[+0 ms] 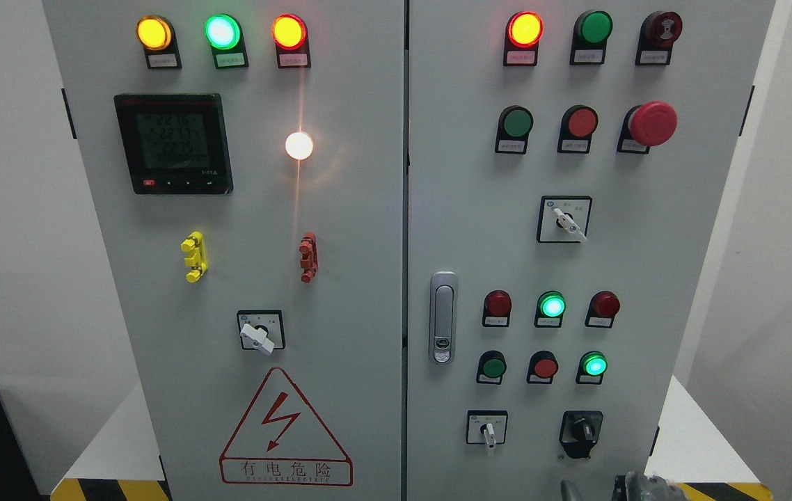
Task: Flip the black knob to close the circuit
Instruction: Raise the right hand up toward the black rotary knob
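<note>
The black knob (580, 431) sits low on the right door of the grey electrical cabinet (382, 209), on a black plate, with its pointer roughly upright and leaning slightly left. Only the top of my right hand (636, 486) shows, at the bottom edge just below and to the right of the knob, apart from it. A small grey tip (566, 488) pokes up directly under the knob. The left hand is out of the picture.
A white rotary switch (487, 431) is left of the knob. Lit green lamps (594, 364) and red and green push buttons sit above it. The door handle (442, 316) lies by the middle seam. A red emergency stop (652, 123) is at the upper right.
</note>
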